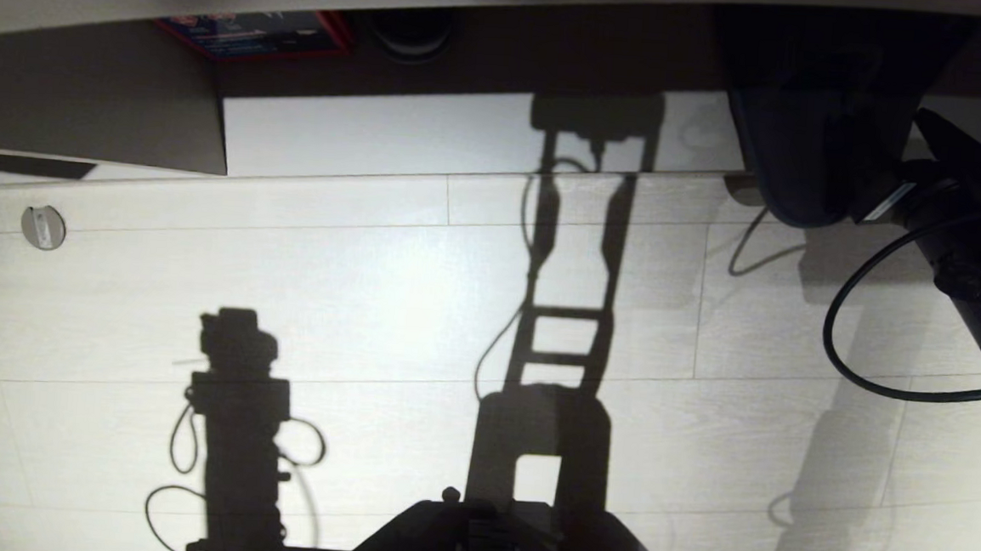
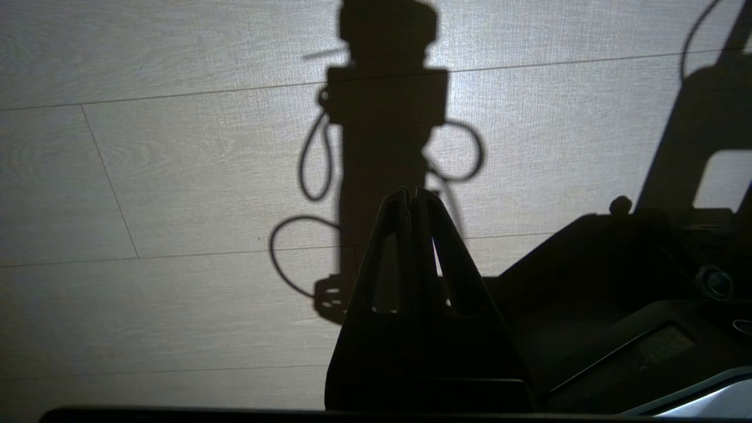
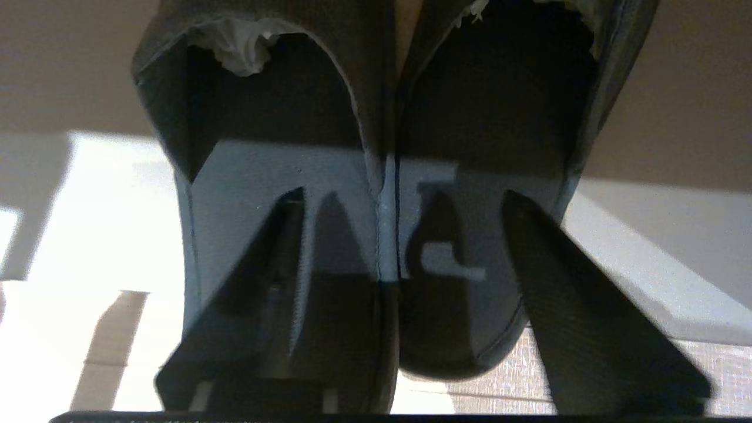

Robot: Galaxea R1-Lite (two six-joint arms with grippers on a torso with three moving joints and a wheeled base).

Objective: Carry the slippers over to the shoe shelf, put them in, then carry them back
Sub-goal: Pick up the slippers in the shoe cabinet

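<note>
Right wrist view: slippers [image 3: 382, 194] lie side by side on the shelf board, heels toward the right gripper [image 3: 399, 200], whose fingers stand apart, straddling the adjoining inner edges. Soft, light, floppy; pinch both inner walls together.

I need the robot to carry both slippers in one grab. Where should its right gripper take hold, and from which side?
Grip the two inner walls where the slippers meet, coming from the open heel end. They lie side by side, touching along that seam, backs open toward the right gripper. One finger could go into each opening and pinch both walls together. That gripper's jaws now stand apart astride the seam.
</note>
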